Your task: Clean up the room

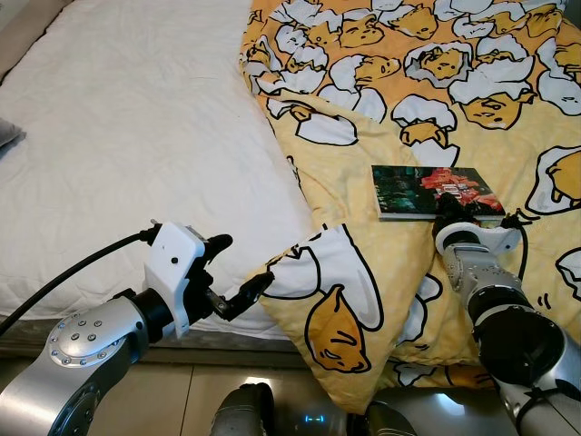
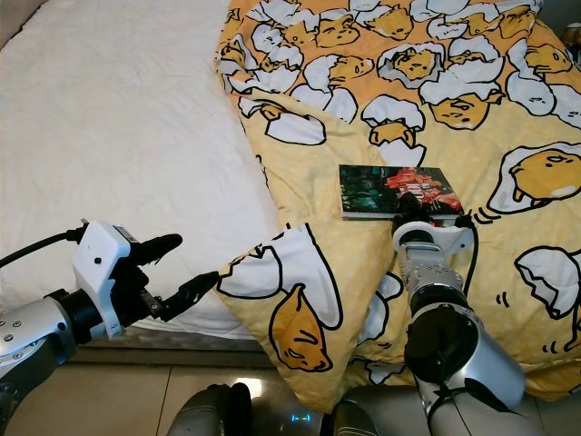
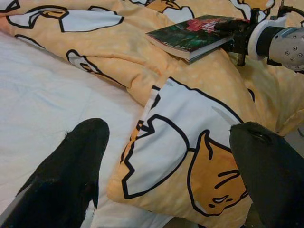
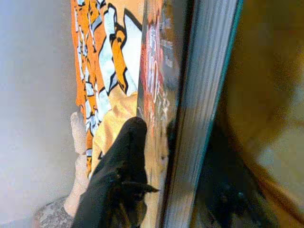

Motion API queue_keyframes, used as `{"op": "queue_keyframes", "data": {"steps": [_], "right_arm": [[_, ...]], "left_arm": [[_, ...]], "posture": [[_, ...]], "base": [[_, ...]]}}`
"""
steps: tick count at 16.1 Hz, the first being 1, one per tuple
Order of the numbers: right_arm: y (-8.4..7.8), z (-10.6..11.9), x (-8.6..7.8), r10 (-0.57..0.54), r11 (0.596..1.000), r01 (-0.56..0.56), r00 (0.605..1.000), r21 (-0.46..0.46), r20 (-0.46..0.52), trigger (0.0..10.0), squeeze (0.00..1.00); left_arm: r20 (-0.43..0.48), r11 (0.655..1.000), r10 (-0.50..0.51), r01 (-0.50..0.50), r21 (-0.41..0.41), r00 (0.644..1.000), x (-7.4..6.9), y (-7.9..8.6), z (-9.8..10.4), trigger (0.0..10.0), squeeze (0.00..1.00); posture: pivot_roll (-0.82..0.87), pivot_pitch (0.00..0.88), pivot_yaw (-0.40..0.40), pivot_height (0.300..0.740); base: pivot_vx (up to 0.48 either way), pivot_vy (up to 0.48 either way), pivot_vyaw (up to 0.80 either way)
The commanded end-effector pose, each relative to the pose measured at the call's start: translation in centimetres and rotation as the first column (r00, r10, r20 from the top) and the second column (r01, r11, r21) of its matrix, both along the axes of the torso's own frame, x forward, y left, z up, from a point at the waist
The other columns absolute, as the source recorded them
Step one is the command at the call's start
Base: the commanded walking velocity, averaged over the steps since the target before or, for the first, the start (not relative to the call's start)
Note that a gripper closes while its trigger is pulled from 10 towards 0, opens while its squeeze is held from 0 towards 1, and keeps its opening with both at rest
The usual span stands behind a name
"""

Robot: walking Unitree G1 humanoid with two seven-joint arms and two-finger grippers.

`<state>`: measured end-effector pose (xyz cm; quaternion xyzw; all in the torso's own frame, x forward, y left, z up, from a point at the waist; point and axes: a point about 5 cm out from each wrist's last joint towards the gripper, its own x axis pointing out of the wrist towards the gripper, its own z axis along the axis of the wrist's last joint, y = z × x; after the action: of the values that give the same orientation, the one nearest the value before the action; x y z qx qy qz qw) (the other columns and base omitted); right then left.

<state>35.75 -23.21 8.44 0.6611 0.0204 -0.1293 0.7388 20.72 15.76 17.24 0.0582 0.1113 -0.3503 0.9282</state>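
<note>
Pinching the near edge of the book [image 1: 434,191], my right gripper [image 2: 419,213] has one finger on the cover and the other under the pages. This hold is shallow, so I think the book can tilt and slip out when I lift it. It lies on the yellow egg-pattern duvet [image 1: 454,100], which is soft and may drag. My left gripper [image 1: 238,272] is spread open beside the folded duvet corner [image 3: 180,156] and could catch it, near the white mattress [image 1: 136,136].
</note>
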Motion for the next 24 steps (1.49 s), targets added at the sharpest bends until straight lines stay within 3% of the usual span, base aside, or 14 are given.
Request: {"op": "queue_keyframes", "data": {"steps": [1, 5, 8, 12, 15, 16, 18, 19, 21, 22, 23, 24], "right_arm": [[0.5, 0.3, 0.3, 0.010, 1.000, -0.010, 1.000, -0.003, 0.015, 0.0, 0.00], [0.2, 0.4, 0.3, 0.002, 1.000, -0.001, 1.000, -0.024, 0.023, 0.0, 0.00], [0.0, 1.0, 0.5, 0.001, 0.999, 0.003, 0.996, -0.052, 0.084, 0.0, 0.00], [-0.2, 2.0, 0.7, 0.032, 0.994, -0.013, 0.984, -0.108, 0.177, 0.0, 0.00], [-0.6, 3.5, 0.9, 0.151, 0.965, -0.082, 0.950, -0.249, 0.275, 0.0, 0.00], [-0.6, 3.5, 0.9, 0.151, 0.965, -0.082, 0.950, -0.249, 0.275, 0.0, 0.00], [-0.6, 5.4, 0.9, 0.366, 0.876, -0.195, 0.865, -0.442, 0.344, 0.0, 0.00], [-0.5, 5.8, 0.8, 0.427, 0.838, -0.223, 0.836, -0.498, 0.345, 0.0, 0.00], [0.0, 6.1, 0.2, 0.592, 0.701, -0.301, 0.750, -0.647, 0.294, 0.0, 0.00], [0.1, 6.2, 0.1, 0.621, 0.671, -0.314, 0.732, -0.671, 0.279, 0.0, 0.00], [0.5, 6.1, -0.5, 0.706, 0.576, -0.353, 0.669, -0.737, 0.231, 0.0, 0.00], [0.6, 6.1, -0.8, 0.732, 0.545, -0.364, 0.647, -0.755, 0.217, 0.0, 0.00]], "left_arm": [[0.006, 1.000, 0.004, -0.004, 0.004, 1.000, -0.2, 0.1, 0.1, 10.0, 0.00], [0.007, 1.000, 0.008, -0.008, 0.002, 1.000, 0.0, 0.1, 0.0, 10.0, 0.00], [0.015, 1.000, 0.016, -0.016, -0.007, 1.000, 0.3, 0.0, 0.0, 10.0, 0.00], [0.046, 0.996, 0.080, -0.077, -0.053, 0.996, 1.9, 0.1, 0.0, 10.0, 0.00], [0.069, 0.978, 0.180, -0.171, -0.121, 0.981, 3.9, 0.6, 0.2, 10.0, 0.00], [0.069, 0.978, 0.180, -0.171, -0.121, 0.981, 3.9, 0.6, 0.2, 10.0, 0.00], [0.045, 0.956, 0.219, -0.205, -0.210, 0.975, 5.4, 0.8, 0.1, 10.0, 0.00], [0.032, 0.954, 0.202, -0.189, -0.231, 0.979, 5.7, 0.6, 0.0, 10.0, 1.00], [0.016, 0.954, 0.168, -0.159, -0.253, 0.986, 6.1, 0.1, -0.1, 10.0, 1.00], [0.015, 0.954, 0.164, -0.155, -0.256, 0.986, 6.3, 0.0, -0.1, 10.0, 1.00], [0.006, 0.955, 0.138, -0.132, -0.267, 0.990, 6.6, -0.3, 0.0, 10.0, 1.00], [0.003, 0.955, 0.128, -0.122, -0.271, 0.992, 6.7, -0.4, 0.0, 10.0, 1.00]], "posture": [[0.26, 0.191, 0.070, 0.740], [0.25, 0.182, 0.068, 0.740], [0.25, 0.161, 0.068, 0.740], [0.22, 0.065, 0.050, 0.740], [0.17, 0.000, 0.025, 0.740], [0.17, 0.000, 0.025, 0.740], [0.12, 0.000, 0.004, 0.740], [0.12, 0.000, 0.000, 0.740], [0.11, 0.000, 0.001, 0.740], [0.11, 0.000, 0.001, 0.740], [0.10, 0.000, 0.009, 0.740], [0.10, 0.000, 0.009, 0.740]], "base": [[0.000, 0.000, 0.00], [0.000, 0.000, 0.00], [0.000, 0.000, 0.00], [0.000, 0.000, 0.00], [0.000, 0.000, 0.00], [0.000, 0.000, 0.00], [0.000, 0.000, 0.00], [0.000, 0.000, 0.00], [0.000, 0.000, 0.00], [0.000, 0.000, 0.00], [0.000, 0.000, 0.00], [0.000, 0.000, 0.00]]}}
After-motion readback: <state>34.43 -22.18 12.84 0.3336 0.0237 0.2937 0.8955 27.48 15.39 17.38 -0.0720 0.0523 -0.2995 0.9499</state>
